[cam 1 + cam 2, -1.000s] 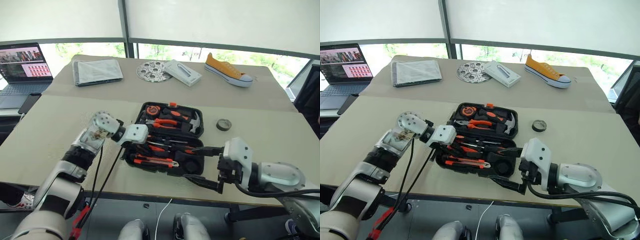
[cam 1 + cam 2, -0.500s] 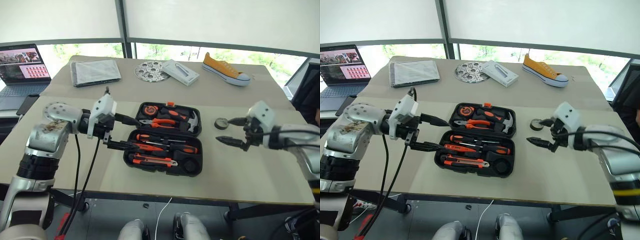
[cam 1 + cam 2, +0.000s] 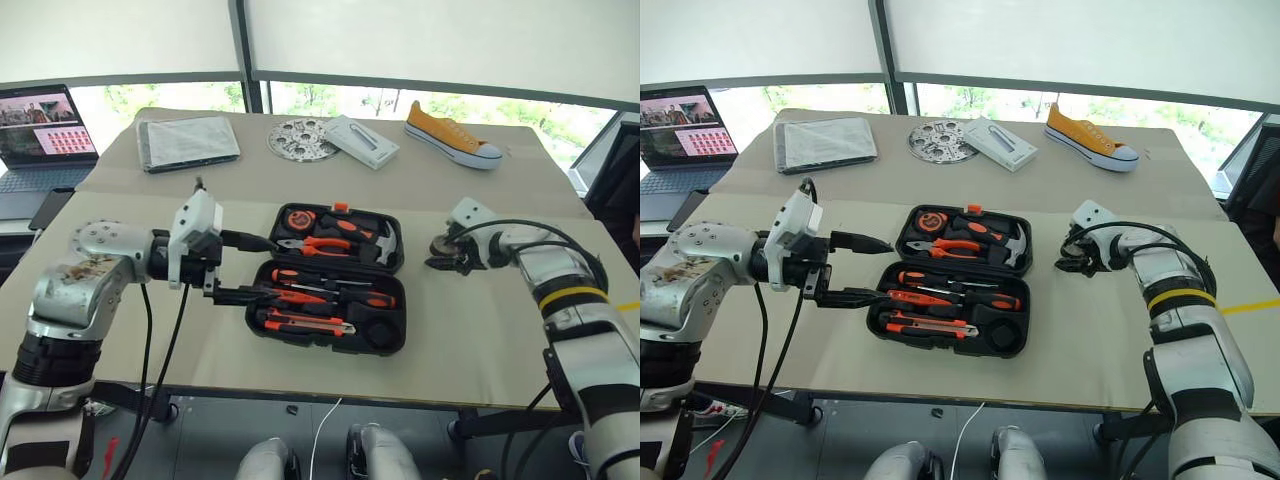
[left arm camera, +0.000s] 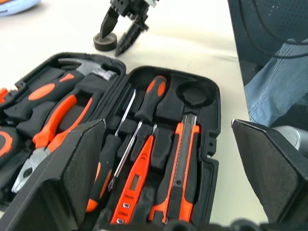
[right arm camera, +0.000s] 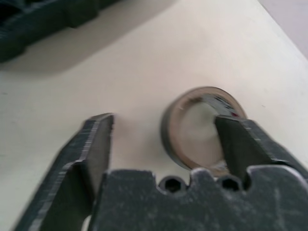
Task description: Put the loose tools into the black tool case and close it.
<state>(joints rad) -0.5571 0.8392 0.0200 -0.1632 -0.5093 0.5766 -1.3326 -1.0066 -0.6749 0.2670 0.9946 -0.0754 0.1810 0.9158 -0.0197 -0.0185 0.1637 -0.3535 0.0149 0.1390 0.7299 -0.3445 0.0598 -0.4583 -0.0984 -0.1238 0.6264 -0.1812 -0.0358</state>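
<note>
Between the right gripper's [image 5: 163, 139] parted fingers sits the tape roll [image 5: 199, 127], one finger inside its ring, not yet pinched, on the table [image 3: 480, 320] beside the open tool case [image 3: 330, 280]. Left gripper [image 3: 250, 268] hovers spread. Screwdrivers, tester and knife appear seated; roll and closing remain.

Black tool case [image 3: 395, 330] lying open and flat on the table [image 3: 480, 330], lid half away, base half near. Two black-and-orange screwdrivers [image 4: 149, 98] seated in the base recesses, slim orange tester screwdriver [image 4: 134, 185] alongside, black-and-orange utility knife [image 4: 185, 166] nearest the front edge. Round recess [image 4: 195, 94] at the base's right end vacant. Small dark tape roll [image 5: 204, 127] flat on the table, right of the case, well apart from it.
</note>
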